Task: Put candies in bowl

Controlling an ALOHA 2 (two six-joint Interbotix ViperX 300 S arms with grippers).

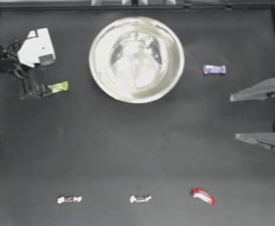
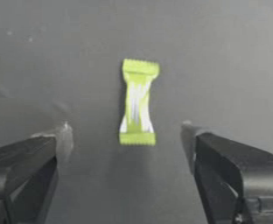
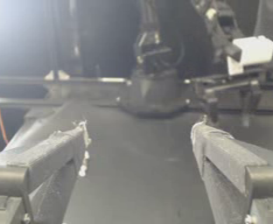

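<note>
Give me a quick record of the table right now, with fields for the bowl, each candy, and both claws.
bowl: silver bowl at upper middle of the top view, no candy visible inside
yellow-green candy: on the table left of the bowl, lying ahead of the left claw's open jaws, not gripped
purple-white candy: on the table right of the bowl
red-white candy: near the bottom edge, right of centre
white candies: left one and middle one, along the bottom edge
left claw: open, beside the yellow-green candy
right claw: open, parked at the right edge
</note>
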